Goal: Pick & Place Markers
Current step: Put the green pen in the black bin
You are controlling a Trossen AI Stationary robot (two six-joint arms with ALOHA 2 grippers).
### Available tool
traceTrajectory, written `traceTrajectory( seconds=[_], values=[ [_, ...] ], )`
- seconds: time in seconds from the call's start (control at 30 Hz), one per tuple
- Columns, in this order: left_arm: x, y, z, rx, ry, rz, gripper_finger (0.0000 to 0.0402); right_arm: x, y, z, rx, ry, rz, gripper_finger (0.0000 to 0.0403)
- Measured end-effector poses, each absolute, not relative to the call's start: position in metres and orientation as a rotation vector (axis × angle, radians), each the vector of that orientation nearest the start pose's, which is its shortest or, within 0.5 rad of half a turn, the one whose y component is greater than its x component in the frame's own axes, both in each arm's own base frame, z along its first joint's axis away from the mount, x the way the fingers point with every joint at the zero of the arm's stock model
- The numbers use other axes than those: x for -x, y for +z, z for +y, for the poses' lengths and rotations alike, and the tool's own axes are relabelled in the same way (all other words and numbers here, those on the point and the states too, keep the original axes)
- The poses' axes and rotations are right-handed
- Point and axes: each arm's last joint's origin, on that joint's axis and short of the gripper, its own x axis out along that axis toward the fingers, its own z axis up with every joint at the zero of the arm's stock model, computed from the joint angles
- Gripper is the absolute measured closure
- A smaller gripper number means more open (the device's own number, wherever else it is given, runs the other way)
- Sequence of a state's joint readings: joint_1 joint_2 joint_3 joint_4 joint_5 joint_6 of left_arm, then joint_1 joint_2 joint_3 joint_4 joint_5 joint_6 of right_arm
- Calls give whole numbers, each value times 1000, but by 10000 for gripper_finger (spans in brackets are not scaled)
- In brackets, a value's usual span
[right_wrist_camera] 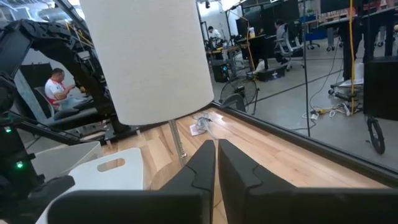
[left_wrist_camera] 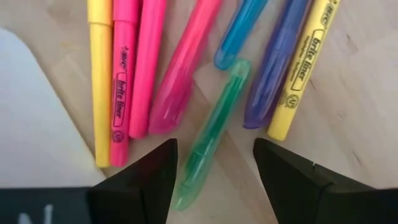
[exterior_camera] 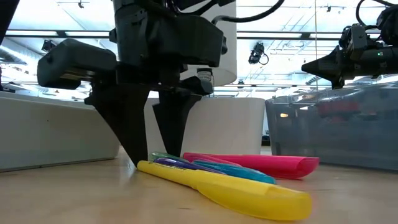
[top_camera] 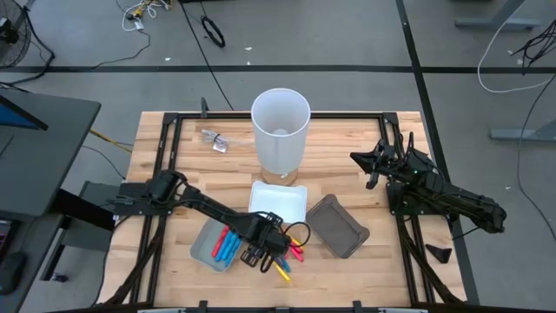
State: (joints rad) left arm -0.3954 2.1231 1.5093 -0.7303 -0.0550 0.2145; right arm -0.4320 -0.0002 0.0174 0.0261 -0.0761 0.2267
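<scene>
Wooden table [top_camera: 174,139], tall white cylinder [top_camera: 281,130] at back centre; in front of it a white tray [top_camera: 278,202], dark grey tray [top_camera: 339,226] to the right, light grey tray [top_camera: 207,248] to the left holding blue and red markers [top_camera: 225,246]. Right gripper [top_camera: 367,162] parked raised over the right rear of table, fingers [right_wrist_camera: 205,168] pressed together, empty. Left gripper [left_wrist_camera: 214,174] down at the loose pile of markers [top_camera: 291,256] on bare wood by the light grey tray, fingers [left_wrist_camera: 146,180] spread wide and straddling a green marker [left_wrist_camera: 208,140], not clamped; beside it pink [left_wrist_camera: 180,68], yellow [left_wrist_camera: 99,74], blue [left_wrist_camera: 239,31] and purple [left_wrist_camera: 277,62] markers.
</scene>
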Motion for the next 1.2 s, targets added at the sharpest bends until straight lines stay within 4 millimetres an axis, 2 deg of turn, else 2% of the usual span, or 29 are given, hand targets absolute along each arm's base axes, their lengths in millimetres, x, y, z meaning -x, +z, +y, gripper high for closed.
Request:
traceTrajectory(
  seconds=[0.13, 0.43, 0.6, 1.2],
  values=[
    [-384, 141, -157, -466, -456, 1290, 203, -88, 172, -38, -213, -350, -82, 379],
    [-383, 141, -157, -447, -445, 1301, 303, -88, 172, -38, -213, -350, -83, 379],
    [-383, 141, -157, -438, -444, 1305, 345, -88, 172, -38, -213, -350, -83, 379],
    [-378, 156, -152, -487, -346, 1300, 351, -88, 172, -38, -213, -350, -83, 379]
  ],
)
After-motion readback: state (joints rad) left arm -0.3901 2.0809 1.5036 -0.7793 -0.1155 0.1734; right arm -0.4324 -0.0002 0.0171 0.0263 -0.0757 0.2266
